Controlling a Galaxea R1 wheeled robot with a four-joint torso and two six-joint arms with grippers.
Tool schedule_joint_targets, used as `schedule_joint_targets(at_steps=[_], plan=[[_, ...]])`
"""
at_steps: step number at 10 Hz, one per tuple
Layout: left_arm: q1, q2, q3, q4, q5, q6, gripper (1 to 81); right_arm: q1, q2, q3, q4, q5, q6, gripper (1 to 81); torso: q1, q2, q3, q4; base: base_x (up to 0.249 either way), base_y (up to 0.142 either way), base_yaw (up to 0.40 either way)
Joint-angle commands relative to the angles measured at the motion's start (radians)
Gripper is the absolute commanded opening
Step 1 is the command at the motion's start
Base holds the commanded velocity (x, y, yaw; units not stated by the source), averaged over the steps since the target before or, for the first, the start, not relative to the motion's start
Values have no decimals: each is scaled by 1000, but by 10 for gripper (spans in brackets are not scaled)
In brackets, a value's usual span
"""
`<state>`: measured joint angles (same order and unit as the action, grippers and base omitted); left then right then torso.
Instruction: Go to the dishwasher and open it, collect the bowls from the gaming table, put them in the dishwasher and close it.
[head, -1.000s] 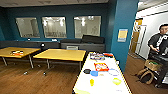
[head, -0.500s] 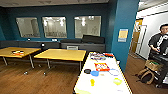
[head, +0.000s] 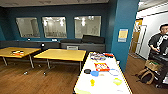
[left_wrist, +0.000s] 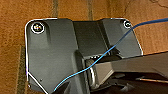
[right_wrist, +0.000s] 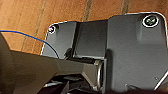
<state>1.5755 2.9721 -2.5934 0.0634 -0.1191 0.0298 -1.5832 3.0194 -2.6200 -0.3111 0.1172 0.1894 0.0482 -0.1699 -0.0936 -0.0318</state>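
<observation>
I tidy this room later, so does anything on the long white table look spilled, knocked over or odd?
Nothing stands out. On the gaming table the black bowl, blue bowl and lime-yellow bowl sit apart near a game box; no spill shows.

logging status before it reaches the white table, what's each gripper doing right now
Left gripper: cannot be told; the left wrist view gives no sight of the fingers.
Right gripper: cannot be told, for the same reason in the right wrist view.

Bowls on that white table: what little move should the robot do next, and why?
Probably roll a bit closer to the white table. The black bowl, blue bowl and lime bowl sit farther along it, and both wrist cameras look at wood floor.
</observation>
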Motion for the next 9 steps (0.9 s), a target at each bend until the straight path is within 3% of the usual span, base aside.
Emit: schedule_joint_targets(at_steps=[1,9], plan=[[-47,-5,6,6,47,7,811,47,3,11,-11,-36,-5,811,0,0,0,0,84,0,0],[-47,-4,7,13,47,7,811,50,2,11,1,-34,-2,811,-1,-1,0,0,113,0,0]])
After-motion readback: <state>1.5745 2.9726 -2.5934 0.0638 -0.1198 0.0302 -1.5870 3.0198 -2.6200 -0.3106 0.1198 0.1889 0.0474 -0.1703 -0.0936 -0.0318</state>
